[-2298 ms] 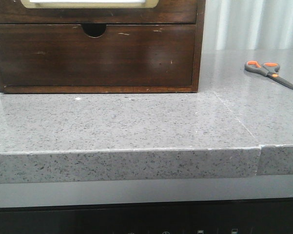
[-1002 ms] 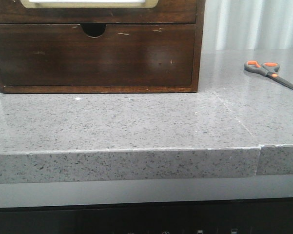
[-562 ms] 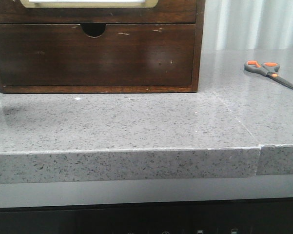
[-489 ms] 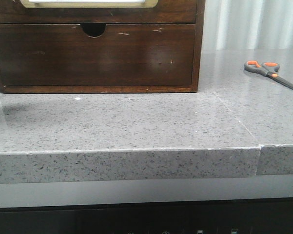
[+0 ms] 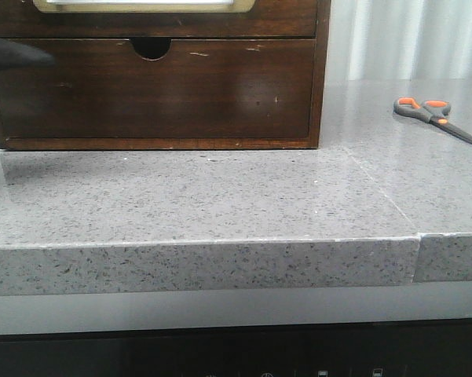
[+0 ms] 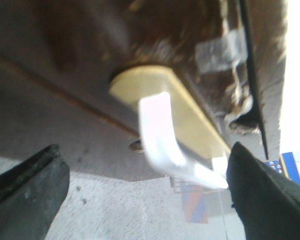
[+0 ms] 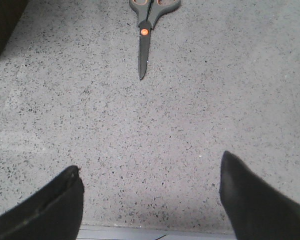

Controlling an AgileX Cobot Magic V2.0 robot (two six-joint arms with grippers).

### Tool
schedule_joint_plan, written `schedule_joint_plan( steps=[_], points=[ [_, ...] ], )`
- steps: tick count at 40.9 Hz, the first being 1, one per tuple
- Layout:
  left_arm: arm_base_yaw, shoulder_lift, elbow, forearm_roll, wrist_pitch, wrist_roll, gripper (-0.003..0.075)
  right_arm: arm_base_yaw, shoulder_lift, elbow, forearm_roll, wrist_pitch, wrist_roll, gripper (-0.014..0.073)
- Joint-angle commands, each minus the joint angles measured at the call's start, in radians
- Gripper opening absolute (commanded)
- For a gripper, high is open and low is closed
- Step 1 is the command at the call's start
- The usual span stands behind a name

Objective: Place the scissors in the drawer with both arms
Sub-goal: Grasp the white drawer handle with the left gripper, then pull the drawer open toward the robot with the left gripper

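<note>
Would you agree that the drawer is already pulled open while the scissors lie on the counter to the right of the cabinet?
Not quite: the drawer is shut, its front flush with the cabinet, as the front view shows. The rest holds: the scissors lie flat on the counter to the right of the cabinet.

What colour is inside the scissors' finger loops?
Orange, lining dark grey handles on the scissors; clearest in the front view.

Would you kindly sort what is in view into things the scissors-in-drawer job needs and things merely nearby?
Part of the job:
scissors
drawer, shut
white handle on a tan plate
left gripper, open
right gripper, open

Merely nearby:
grey speckled countertop
</note>
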Motion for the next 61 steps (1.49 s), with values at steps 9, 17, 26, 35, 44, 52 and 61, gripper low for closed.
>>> schedule_joint_plan(
  steps=[9, 17, 26, 35, 44, 52, 61],
  points=[
    [0.001, 0.071, -0.124, -0.085, 0.109, 0.007, 0.0456, -0.007, 0.002, -0.035, -0.014, -0.071, -0.004, 0.0583],
    [0.001, 0.073, -0.126, -0.085, 0.14, 0.007, 0.0221, -0.007, 0.002, -0.035, -0.014, -0.071, -0.004, 0.0583],
    [0.001, 0.073, -0.126, -0.085, 0.21, 0.007, 0.0117, -0.007, 0.002, -0.035, -0.014, -0.071, -0.004, 0.0583],
    [0.001, 0.024, -0.084, -0.085, 0.26, 0.008, 0.0116, -0.007, 0.002, -0.035, -0.014, -0.071, -0.004, 0.0583],
    [0.001, -0.107, 0.041, -0.085, 0.266, 0.014, 0.0116, -0.007, 0.002, -0.035, -0.014, -0.071, -0.004, 0.0583],
    [0.001, -0.27, 0.187, -0.085, 0.288, 0.016, 0.0116, -0.007, 0.002, -0.035, -0.014, -0.071, -0.004, 0.0583],
    [0.001, -0.462, 0.346, -0.083, 0.278, 0.016, 0.0116, -0.007, 0.002, -0.035, -0.014, -0.071, -0.004, 0.0583]
  ],
)
